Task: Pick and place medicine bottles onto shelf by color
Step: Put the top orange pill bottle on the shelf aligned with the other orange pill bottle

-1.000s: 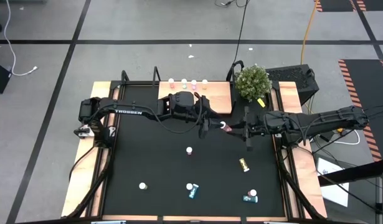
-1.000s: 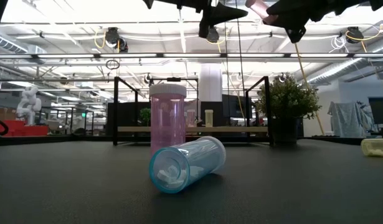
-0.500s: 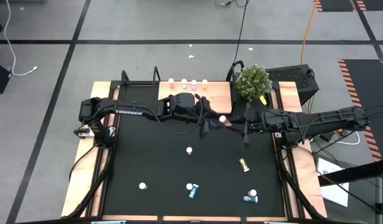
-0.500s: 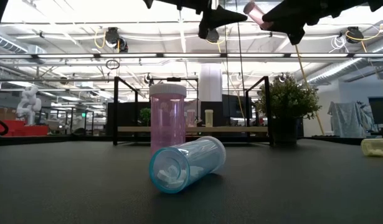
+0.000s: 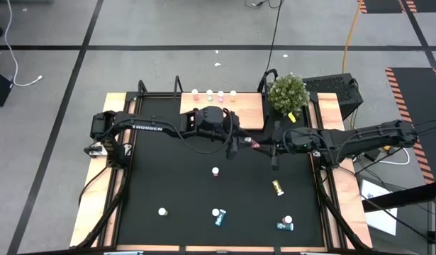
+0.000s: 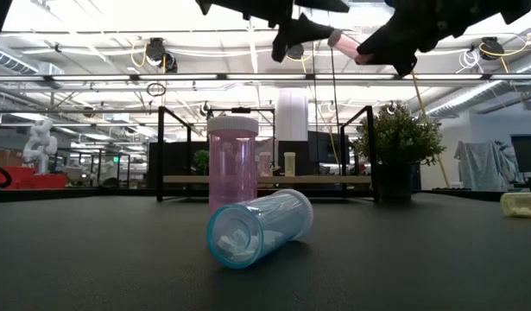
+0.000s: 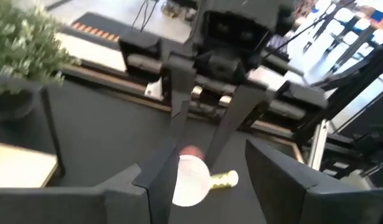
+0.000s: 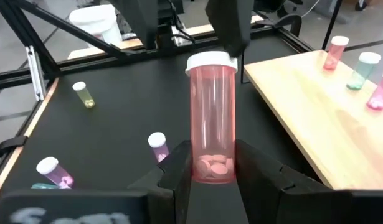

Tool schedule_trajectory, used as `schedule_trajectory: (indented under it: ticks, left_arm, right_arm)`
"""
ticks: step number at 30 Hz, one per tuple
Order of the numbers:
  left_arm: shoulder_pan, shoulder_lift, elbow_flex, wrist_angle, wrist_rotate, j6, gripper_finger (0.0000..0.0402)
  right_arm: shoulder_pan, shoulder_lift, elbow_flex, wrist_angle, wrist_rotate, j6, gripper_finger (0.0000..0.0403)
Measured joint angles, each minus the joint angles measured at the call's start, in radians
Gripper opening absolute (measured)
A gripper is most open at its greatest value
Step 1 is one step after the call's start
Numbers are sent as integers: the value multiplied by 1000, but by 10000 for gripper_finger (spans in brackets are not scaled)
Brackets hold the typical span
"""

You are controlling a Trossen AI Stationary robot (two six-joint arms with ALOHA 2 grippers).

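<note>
Setting: a workshop hall with grey floor and taped lanes; a black mat covers the table, with a potted plant at its far right corner.

High view: the shelf, a light-wood board at the far edge, carries a row of upright bottles. The left gripper and right gripper meet above the mat's middle with a pink bottle between them. Loose bottles lie nearer, one yellow bottle among them.

Low view: a teal bottle lies on its side in front of a standing pink one; both arms hang overhead.

Left wrist view: the left gripper's fingers stand apart around the white cap; whether they press it I cannot tell.

Right wrist view: the right gripper is closed on the pink bottle's base, tablets visible inside.

Handling: likely light, rigid, smooth plastic that slips easily; grip the body squarely, not the cap.

Writing: "TROSSEN" on the left arm; no bottle labels readable.
</note>
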Motion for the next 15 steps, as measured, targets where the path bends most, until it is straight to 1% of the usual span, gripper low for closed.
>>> schedule_trajectory:
  ticks: [5,9,12,15]
  left_arm:
    - [4,1,0,-73,-34,-3,223]
    - [4,2,-1,-72,-84,-5,241]
    - [5,2,-1,-48,-84,-6,241]
    - [5,1,0,-23,-84,-3,226]
  right_arm:
    - [0,-2,2,37,1,-3,104]
    - [0,-1,2,39,-1,-3,104]
    - [0,-2,2,39,-1,-3,104]
    - [0,-2,2,36,-1,-3,104]
